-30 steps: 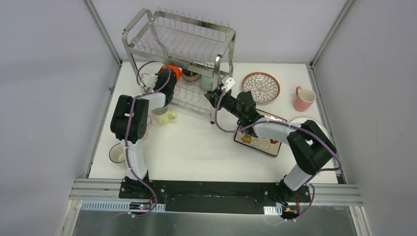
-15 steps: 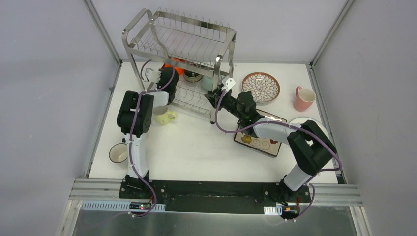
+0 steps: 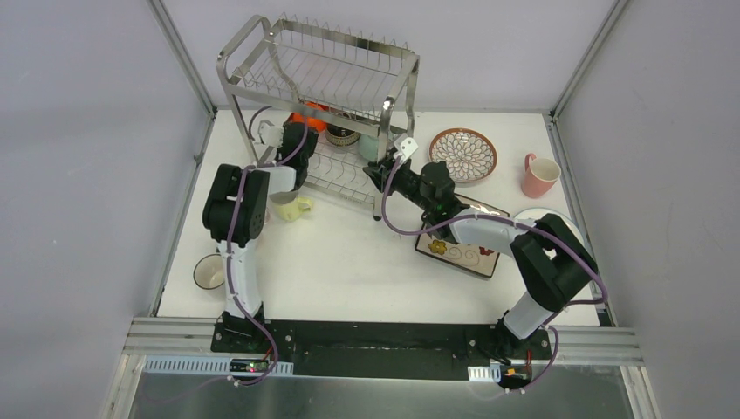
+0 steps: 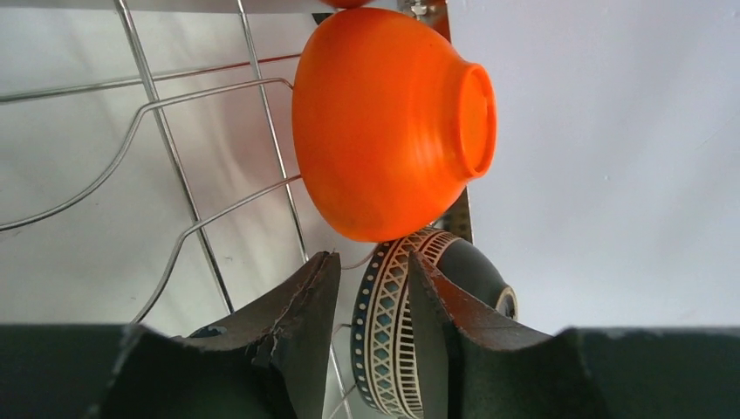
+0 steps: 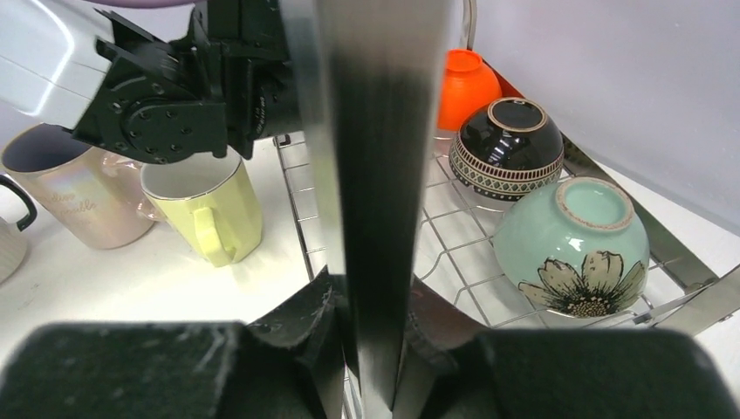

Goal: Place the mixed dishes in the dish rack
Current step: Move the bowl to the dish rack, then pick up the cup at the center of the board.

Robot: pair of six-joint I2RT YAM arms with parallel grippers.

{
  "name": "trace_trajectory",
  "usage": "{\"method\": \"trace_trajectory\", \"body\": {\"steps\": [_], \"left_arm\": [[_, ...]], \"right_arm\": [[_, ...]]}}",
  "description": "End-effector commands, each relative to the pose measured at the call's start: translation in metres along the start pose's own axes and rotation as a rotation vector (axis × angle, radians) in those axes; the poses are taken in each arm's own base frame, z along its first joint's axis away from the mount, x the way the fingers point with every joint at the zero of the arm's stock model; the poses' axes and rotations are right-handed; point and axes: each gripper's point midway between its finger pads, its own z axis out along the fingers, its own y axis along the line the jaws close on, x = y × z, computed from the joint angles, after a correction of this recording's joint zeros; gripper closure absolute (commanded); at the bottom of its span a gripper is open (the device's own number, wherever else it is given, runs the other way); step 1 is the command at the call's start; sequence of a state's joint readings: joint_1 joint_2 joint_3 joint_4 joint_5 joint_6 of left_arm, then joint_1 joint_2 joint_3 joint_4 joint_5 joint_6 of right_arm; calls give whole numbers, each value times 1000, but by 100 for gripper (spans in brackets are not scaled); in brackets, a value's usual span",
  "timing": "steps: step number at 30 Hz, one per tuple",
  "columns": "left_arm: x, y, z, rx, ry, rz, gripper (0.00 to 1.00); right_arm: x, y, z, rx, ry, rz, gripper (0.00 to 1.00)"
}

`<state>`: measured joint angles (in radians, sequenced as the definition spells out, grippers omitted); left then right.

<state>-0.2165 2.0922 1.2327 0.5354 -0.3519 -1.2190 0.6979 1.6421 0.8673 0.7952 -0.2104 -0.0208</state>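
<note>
White tabletop front & centre, boxed in by plain grey walls: L, back, R. Alu posts slant up at both far corners, L post & R post. At the near edge, a black base plate sits on an alu rail. Below that are two white slotted ducts, L duct & R duct, w/ a tiny red light just beside the L one. Shiny metal sheet runs along the very bottom.
</note>
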Motion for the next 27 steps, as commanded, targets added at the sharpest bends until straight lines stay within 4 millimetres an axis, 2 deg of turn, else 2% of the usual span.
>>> {"method": "trace_trajectory", "body": {"steps": [1,4,7,11,13,16,17,18,19,23,27], "left_arm": [[-24,-45,-23,85,34,-50,62],[-26,-49,-33,78,69,-47,60],[-20,-43,-46,60,130,-65,59],[-10,-41,-65,60,207,-94,58],[-12,-38,-73,46,218,-87,54],[-20,-41,-82,46,230,-72,47],[-23,-44,-85,51,237,-65,36],[-25,-45,-87,49,249,-60,13],[-27,-46,-89,44,263,-56,2],[-39,-51,-106,33,273,-19,1],[-49,-55,-128,20,281,62,1]], "right_arm": [[3,6,-8,-8,69,88,75],[-4,3,-12,16,74,101,57],[-9,0,-19,44,81,119,43],[-16,3,-32,53,66,144,18],[-21,5,-37,52,66,149,2],[-25,7,-50,54,86,156,0],[-25,9,-56,58,96,162,0],[-25,10,-63,61,101,162,0],[-25,10,-72,68,100,159,0],[-33,7,-108,132,96,152,0],[-34,2,-140,211,148,185,0]]}}
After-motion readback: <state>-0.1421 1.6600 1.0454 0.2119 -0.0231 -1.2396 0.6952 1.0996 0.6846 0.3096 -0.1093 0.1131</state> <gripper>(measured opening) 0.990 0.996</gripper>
